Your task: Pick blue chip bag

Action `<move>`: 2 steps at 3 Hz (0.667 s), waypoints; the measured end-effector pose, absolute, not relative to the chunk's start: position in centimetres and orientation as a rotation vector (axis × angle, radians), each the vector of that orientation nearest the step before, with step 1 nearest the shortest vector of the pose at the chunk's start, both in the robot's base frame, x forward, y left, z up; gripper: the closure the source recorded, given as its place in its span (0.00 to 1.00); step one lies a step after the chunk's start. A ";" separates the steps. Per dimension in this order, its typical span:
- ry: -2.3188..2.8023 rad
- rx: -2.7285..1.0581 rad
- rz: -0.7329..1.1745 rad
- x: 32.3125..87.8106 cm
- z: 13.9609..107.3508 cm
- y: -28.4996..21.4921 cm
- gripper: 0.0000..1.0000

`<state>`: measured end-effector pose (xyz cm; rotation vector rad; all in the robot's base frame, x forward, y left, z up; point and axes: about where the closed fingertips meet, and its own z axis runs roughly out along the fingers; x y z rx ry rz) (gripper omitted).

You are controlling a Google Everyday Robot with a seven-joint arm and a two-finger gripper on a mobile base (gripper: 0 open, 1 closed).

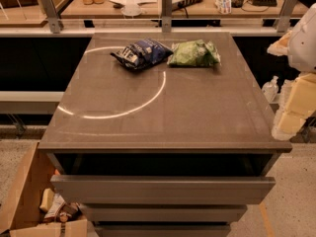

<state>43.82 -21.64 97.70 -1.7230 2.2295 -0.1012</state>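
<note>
The blue chip bag point(140, 53) lies flat on the far part of the bench point(163, 117), a little left of the middle, crinkled, with its white print facing up. Just to its right lies a green bag point(194, 53); their inner ends come together, and I cannot tell whether they touch. The claw point(286, 125) hangs beyond the right edge of the bench, at the low end of the pale arm point(303, 43), well apart from both bags; whether it is spread or pressed together I cannot tell. Below the bench top the upper drawer point(163, 189) stands pulled out toward the near side. On the floor at near left sits an open cardboard box point(19, 191) with some packets inside.
</note>
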 end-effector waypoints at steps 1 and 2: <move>2.229 -1.723 -0.101 43.8 97.7 -21.6 0.00; 2.175 -1.661 -0.057 45.5 97.9 -21.2 0.00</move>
